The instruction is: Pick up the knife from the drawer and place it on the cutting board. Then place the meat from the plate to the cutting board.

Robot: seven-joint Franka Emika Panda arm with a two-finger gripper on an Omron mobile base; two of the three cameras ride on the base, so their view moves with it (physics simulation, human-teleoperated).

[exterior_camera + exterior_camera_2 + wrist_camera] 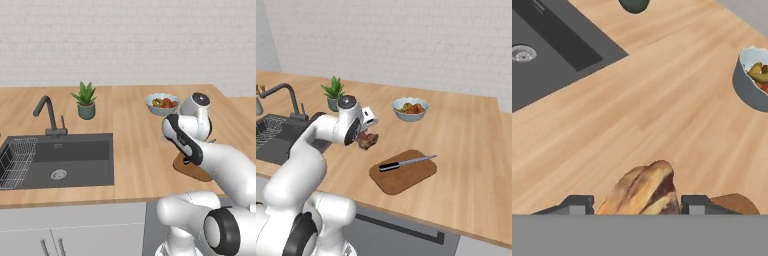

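Note:
The reddish-brown meat [368, 140] hangs above the countertop, and my gripper [366, 138] is shut on it. In the hand view the meat [643, 190] sits between the two dark fingertips [576, 205]. The brown cutting board [403, 171] lies to the right of the gripper, near the counter's front edge. The knife [406, 163] lies across the board with its black handle to the left and its pale blade to the right. A corner of the board [736, 203] shows in the hand view, and the arm covers most of the board [192, 172] in the left base view. The drawer and plate are out of view.
A grey-blue bowl of fruit [411, 108] stands behind the board. A potted plant [333, 93] stands by the dark sink [57, 160] with its black tap [49, 117] and wire rack [15, 162]. Grey cabinet fronts [70, 230] run below the counter.

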